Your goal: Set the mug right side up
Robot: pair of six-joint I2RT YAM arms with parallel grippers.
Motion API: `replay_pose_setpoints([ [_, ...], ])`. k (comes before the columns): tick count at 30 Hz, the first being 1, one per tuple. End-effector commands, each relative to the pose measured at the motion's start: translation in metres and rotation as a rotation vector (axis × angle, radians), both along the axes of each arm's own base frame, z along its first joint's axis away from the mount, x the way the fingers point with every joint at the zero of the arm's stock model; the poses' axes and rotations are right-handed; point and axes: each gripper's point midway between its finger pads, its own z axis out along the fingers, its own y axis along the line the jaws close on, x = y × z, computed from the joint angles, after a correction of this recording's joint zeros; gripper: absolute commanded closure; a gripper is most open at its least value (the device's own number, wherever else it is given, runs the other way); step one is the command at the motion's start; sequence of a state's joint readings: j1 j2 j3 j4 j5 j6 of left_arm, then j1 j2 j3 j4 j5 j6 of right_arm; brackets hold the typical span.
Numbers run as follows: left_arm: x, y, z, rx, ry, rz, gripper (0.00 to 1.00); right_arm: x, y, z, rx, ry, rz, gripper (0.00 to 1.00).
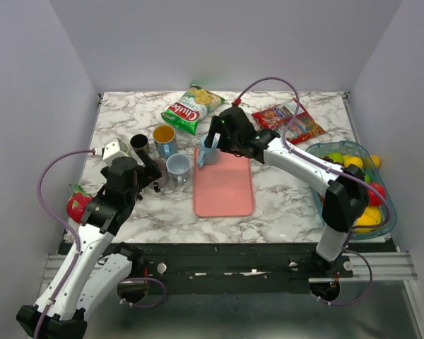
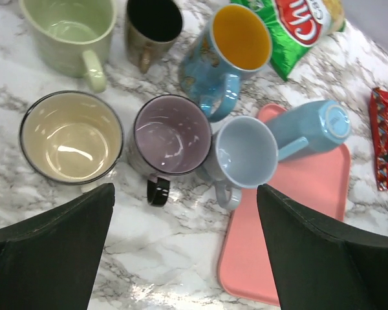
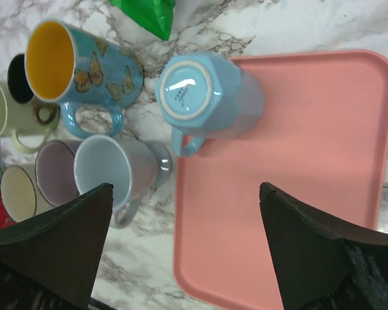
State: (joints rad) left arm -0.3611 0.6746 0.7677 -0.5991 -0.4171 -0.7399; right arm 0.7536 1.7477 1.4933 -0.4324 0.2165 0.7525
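The blue mug (image 3: 204, 97) stands rim-down on the far left corner of the pink tray (image 3: 310, 194), base up, its handle pointing off the tray edge. My right gripper (image 3: 185, 187) hovers above it, jaws spread wide and holding nothing. The left gripper (image 2: 185, 187) hangs over the other mugs, jaws just as wide and empty.

I'd lower the right jaws across the mug's body, clear of the handle, close firmly, lift, roll the wrist over and set it down gently.

The butterfly mug (image 2: 236, 45), grey mug (image 2: 246, 152), purple mug (image 2: 171, 135) and cream mug (image 2: 71, 135) stand mouth-up on the surface and look empty. The basket (image 1: 343, 145) holds fruit.
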Motion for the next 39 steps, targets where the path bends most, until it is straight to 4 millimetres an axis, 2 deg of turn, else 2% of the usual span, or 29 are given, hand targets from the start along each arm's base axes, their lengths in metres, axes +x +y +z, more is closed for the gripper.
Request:
replay_pose_setpoints([
  [1,0.014,-0.024,0.016,0.012,-0.078,-0.160,0.01,0.014,-0.015,-0.024,-0.087,0.024,-0.252,0.00],
  [3,0.016,-0.033,0.010,0.005,-0.074,-0.207,0.01,0.020,-0.013,-0.029,-0.096,0.014,-0.278,0.00],
  [6,0.019,-0.042,0.006,-0.008,-0.068,-0.248,0.01,0.025,0.001,-0.042,-0.109,0.044,-0.261,0.00],
  [7,0.020,-0.044,0.007,-0.014,-0.073,-0.255,0.01,0.025,0.006,-0.055,-0.130,0.065,-0.255,0.00],
  [8,0.021,-0.045,0.006,-0.016,-0.071,-0.260,0.01,0.025,0.013,-0.052,-0.127,0.061,-0.249,0.00],
  [11,0.021,-0.049,0.008,-0.027,-0.083,-0.277,0.01,0.024,0.020,-0.070,-0.146,0.101,-0.261,0.00],
  [15,0.020,-0.047,0.004,-0.025,-0.073,-0.270,0.01,0.025,0.020,-0.083,-0.149,0.129,-0.301,0.00],
  [28,0.018,-0.043,-0.002,-0.026,-0.053,-0.244,0.01,0.030,0.017,-0.088,-0.160,0.137,-0.358,0.02],
  [30,0.018,-0.043,-0.002,-0.025,-0.052,-0.244,0.01,0.031,0.019,-0.088,-0.162,0.133,-0.351,0.05],
  [34,0.018,-0.043,-0.002,-0.026,-0.052,-0.246,0.01,0.034,0.028,-0.090,-0.174,0.126,-0.288,0.18],
  [39,0.018,-0.044,-0.003,-0.028,-0.050,-0.251,0.01,0.036,0.036,-0.096,-0.186,0.141,-0.248,0.24],
])
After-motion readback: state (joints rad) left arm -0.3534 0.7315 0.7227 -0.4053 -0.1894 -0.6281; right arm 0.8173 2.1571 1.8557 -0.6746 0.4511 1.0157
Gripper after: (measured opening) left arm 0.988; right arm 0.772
